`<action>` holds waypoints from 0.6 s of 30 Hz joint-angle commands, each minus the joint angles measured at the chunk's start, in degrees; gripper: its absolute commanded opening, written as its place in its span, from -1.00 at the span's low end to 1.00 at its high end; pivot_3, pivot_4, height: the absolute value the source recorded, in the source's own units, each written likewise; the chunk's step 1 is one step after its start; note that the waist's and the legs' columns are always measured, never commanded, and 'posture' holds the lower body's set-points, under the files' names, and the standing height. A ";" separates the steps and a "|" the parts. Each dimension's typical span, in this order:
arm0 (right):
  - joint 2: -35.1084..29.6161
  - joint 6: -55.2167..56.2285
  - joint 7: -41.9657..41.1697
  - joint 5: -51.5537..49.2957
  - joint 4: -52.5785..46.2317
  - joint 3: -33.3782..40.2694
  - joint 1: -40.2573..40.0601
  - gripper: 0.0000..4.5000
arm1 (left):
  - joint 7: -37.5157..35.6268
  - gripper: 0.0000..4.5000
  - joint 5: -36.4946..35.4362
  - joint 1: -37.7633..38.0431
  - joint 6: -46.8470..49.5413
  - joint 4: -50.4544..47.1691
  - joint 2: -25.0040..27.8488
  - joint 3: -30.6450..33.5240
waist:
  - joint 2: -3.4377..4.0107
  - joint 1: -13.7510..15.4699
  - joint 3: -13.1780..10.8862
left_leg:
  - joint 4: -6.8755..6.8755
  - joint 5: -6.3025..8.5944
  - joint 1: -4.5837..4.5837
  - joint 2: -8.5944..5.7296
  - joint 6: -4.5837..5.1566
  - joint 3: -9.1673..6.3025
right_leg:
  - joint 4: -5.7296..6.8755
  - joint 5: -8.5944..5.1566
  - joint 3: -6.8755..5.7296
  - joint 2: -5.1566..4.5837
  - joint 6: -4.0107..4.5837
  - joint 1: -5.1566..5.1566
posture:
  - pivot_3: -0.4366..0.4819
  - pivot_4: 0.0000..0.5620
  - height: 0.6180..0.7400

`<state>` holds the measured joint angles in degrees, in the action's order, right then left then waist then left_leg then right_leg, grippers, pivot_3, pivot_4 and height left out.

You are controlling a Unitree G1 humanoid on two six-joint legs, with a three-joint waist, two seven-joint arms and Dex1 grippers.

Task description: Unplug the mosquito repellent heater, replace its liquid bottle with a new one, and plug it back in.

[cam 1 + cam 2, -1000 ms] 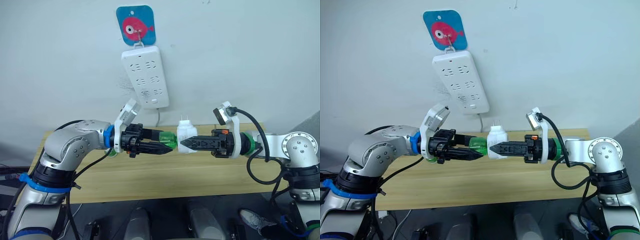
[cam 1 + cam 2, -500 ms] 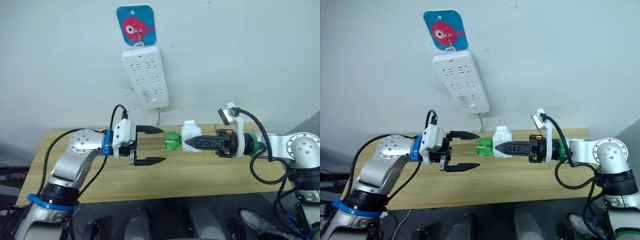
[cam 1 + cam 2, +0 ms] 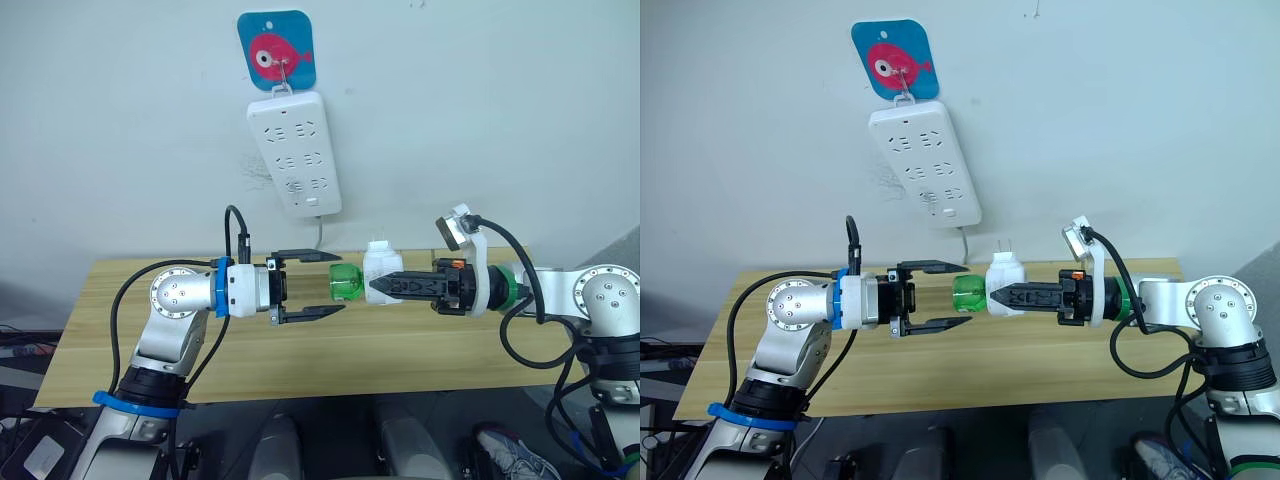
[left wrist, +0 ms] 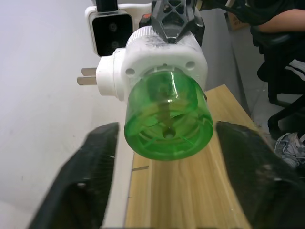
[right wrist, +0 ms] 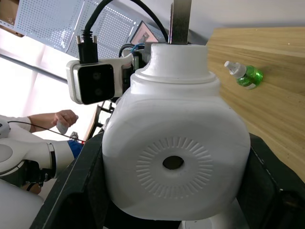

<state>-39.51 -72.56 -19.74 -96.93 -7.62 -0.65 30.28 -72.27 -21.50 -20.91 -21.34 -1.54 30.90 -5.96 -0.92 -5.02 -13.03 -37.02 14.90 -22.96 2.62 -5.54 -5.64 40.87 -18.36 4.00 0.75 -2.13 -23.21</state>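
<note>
My right gripper (image 3: 376, 285) is shut on the mosquito repellent heater (image 3: 380, 268), a small white unit held in the air above the table with its prongs pointing toward the wall. A green liquid bottle (image 3: 345, 281) sticks out of the heater toward my left arm. My left gripper (image 3: 342, 283) is open, and its two fingers flank the bottle's free end without touching it, as the left wrist view shows around the bottle (image 4: 167, 121). The heater's round-holed face (image 5: 174, 162) fills the space between my right fingers.
A white power strip (image 3: 295, 152) hangs on the wall under a blue fish card (image 3: 276, 48), above and behind the grippers. The wooden table (image 3: 300, 350) lies below them. Another green bottle (image 5: 244, 74) stands on the table. A person's hand (image 5: 64, 121) shows beyond my left arm.
My left gripper, shut on the green bottle a second ago, opened and let go. It turned, and the fingers now stand spread around the bottle's end. The right gripper kept the heater.
</note>
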 commanded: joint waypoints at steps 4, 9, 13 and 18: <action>0.31 0.57 -0.61 -1.30 -1.46 1.67 0.24 0.35 | 0.07 -0.03 -1.39 -1.01 1.20 -2.77 0.16 -0.14 | 0.00 0.00 0.00 | 0.00 0.00 0.00 0.00 0.00 0.00 | 0.00 0.00 0.00 0.00 0.00 0.00 | -0.32 -0.27 0.75; 0.43 0.64 -0.62 -1.17 -1.40 1.61 0.31 0.35 | 1.37 -0.03 -2.96 -1.16 8.44 -5.59 1.45 -0.08 | 0.00 0.00 0.00 | 0.00 0.00 0.00 0.00 0.00 -0.01 | 0.00 0.00 -0.01 0.00 0.00 0.00 | -0.32 -0.27 0.75; 0.14 0.42 -0.88 -1.12 -1.43 1.67 0.22 0.35 | 5.67 -0.03 -16.74 -4.06 44.42 -9.63 8.98 0.20 | -0.09 -0.28 -0.08 | 0.00 0.00 -0.01 0.01 0.00 -0.09 | 0.04 0.00 -0.05 0.03 0.00 0.00 | -0.31 -0.27 0.75; -0.28 -0.05 -2.07 -0.27 -1.96 1.33 0.13 0.35 | 9.25 -0.03 -36.33 -13.73 75.28 -5.60 12.39 4.78 | -0.14 -0.55 -0.32 | -0.01 0.00 -0.01 0.01 0.00 -0.18 | 0.06 -0.01 -0.15 0.04 -0.02 0.01 | -0.31 -0.26 0.75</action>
<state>-39.03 -71.70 -21.35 -97.03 -7.63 -0.25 30.43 -66.67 -53.05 -32.44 48.32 -8.79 42.89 -6.52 -1.06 -5.57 -13.35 -37.03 14.90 -22.99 2.63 -5.54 -5.83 40.93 -18.38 3.81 0.79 -2.15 -23.20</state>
